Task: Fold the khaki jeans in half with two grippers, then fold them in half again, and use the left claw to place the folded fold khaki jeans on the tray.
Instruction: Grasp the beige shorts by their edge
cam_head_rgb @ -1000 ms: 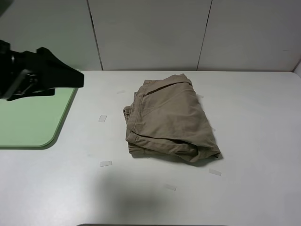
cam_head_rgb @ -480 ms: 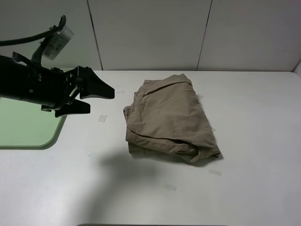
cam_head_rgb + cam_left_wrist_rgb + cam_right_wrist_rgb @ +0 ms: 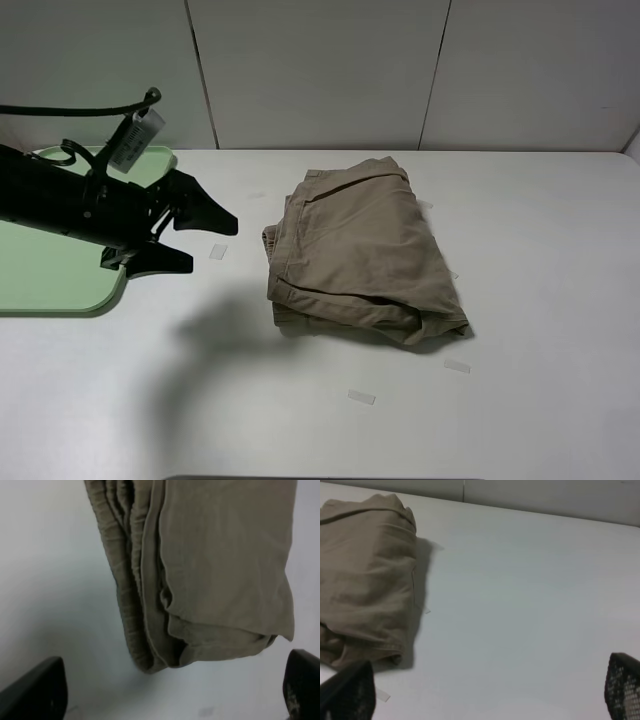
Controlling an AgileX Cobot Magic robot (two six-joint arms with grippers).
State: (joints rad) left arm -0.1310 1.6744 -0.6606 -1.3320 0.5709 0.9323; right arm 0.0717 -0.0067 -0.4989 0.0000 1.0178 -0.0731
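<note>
Khaki-tan cotton jeans (image 3: 360, 250) are seen folded on the white worktop (image 3: 540, 300); the black left claw (image 3: 212, 246), spread apart, is held nearby; transfer to the mint-green plastic tray (image 3: 55, 280) is judged undone.

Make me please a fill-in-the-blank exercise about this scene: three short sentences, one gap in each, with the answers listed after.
1. The khaki jeans lie ____ in a compact bundle on the white table.
2. The left tool hovers beside the jeans with its jaws ____, gripping nothing.
3. The tray, with no jeans on it, is pale ____ in colour.

Missing words: folded; open; green
</note>
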